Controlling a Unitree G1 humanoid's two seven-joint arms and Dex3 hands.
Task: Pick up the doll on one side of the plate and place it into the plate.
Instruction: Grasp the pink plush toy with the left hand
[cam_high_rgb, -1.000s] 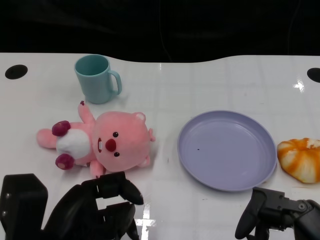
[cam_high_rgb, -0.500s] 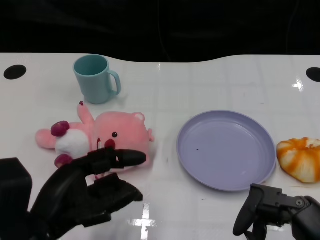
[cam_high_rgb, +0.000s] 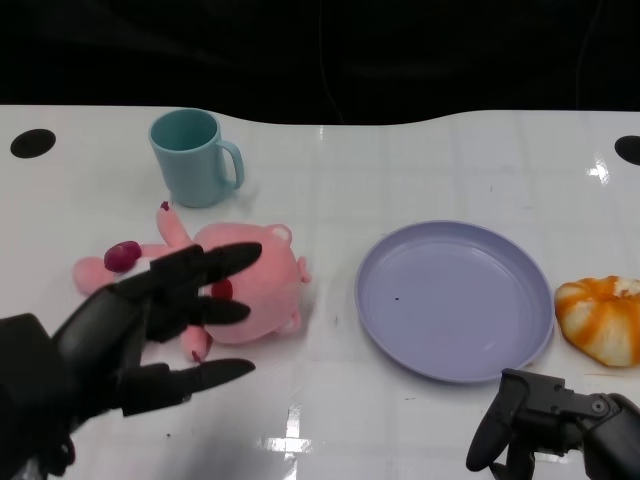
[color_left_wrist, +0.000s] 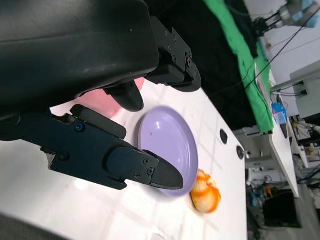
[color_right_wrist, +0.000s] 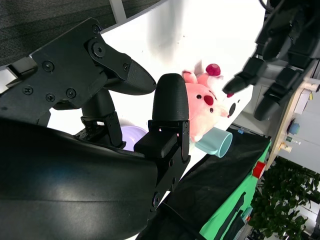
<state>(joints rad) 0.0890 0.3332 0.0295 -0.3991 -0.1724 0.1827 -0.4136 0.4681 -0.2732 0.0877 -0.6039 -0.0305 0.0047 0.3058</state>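
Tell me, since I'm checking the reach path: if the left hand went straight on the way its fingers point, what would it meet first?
Most likely the pink doll. The left hand is open, its fingers aimed across the doll's face; they seem to hover above it, though height is unclear. The teal cup lies off that line.

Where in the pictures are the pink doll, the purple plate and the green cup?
pink doll (cam_high_rgb: 270, 290), head view, on its pink head beside the left hand's fingers.
purple plate (cam_high_rgb: 455, 300), head view, on its bare flat middle.
green cup (cam_high_rgb: 188, 160), head view, on its outer wall.
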